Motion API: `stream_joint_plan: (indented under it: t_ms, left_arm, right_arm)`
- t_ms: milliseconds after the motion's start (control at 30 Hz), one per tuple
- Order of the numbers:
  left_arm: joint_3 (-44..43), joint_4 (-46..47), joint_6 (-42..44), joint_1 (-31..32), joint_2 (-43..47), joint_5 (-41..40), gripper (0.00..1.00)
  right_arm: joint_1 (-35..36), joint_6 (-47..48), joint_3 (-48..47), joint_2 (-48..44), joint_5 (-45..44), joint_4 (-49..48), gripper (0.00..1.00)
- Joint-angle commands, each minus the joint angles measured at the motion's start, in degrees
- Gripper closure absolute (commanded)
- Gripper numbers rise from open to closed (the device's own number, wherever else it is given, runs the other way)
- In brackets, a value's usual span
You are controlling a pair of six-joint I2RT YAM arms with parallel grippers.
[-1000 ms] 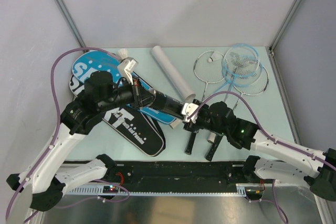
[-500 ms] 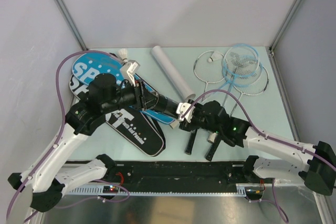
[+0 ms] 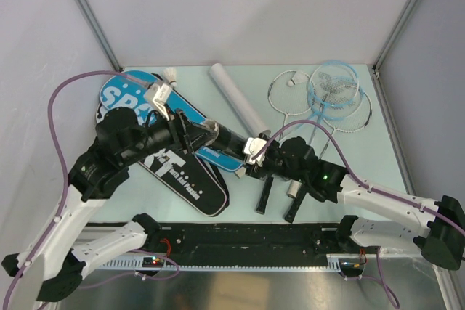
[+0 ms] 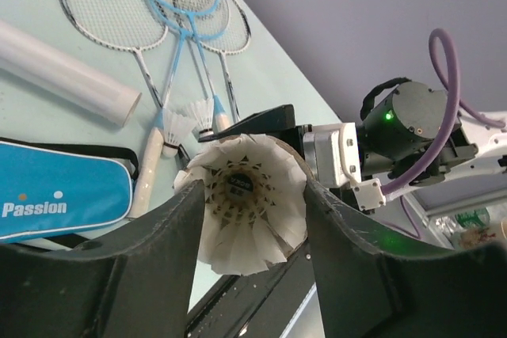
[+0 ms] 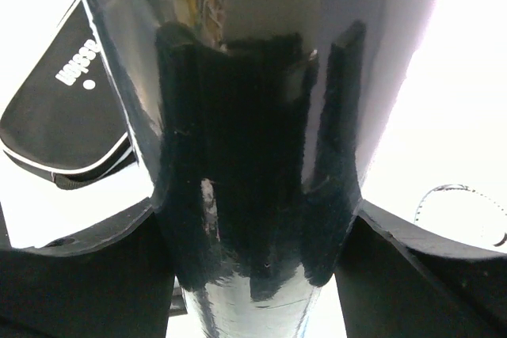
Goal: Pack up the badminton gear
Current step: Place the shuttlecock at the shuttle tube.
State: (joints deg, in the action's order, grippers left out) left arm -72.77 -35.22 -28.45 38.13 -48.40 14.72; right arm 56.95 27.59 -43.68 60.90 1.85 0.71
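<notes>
1. Two bags lie overlapped at the left of the top view: a blue racket-shaped fabric bag (image 3: 120, 96) higher in frame and a black racket-shaped fabric bag (image 3: 190, 183) below it.
2. Over them, the left gripper (image 3: 205, 136) has its fingers parted on either side of a white feather shuttlecock (image 4: 249, 195). The shuttlecock sits at the mouth of a glossy black tube (image 3: 232, 139). Whether the fingers touch its skirt I cannot tell.
3. At centre, the right gripper (image 5: 253, 227) clamps the tube's other end.
4. A white cylindrical tube (image 3: 240, 99) lies diagonally above.
5. Several thin-framed rackets (image 3: 323, 92) overlap at upper right.
</notes>
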Motion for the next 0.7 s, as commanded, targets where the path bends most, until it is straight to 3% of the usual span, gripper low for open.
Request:
stream_joint_plan:
  t_ms: [0, 300, 667]
  left_arm:
    - [-2.4, 0.5, 1.5, 0.7, 2.5, -3.0, 0.39]
    - [-4.4, 0.5, 2.8, 0.7, 4.2, -4.1, 0.38]
    - [-7.7, -5.5, 4.0, 0.6, -0.6, -8.5, 0.58]
  right_arm:
    - [0.4, -1.5, -3.1, -1.1, 0.6, -5.1, 0.71]
    - [1.3, -1.9, -3.1, -1.7, 1.0, -4.9, 0.71]
    - [2.4, -1.8, -3.2, -2.0, 1.0, -4.6, 0.71]
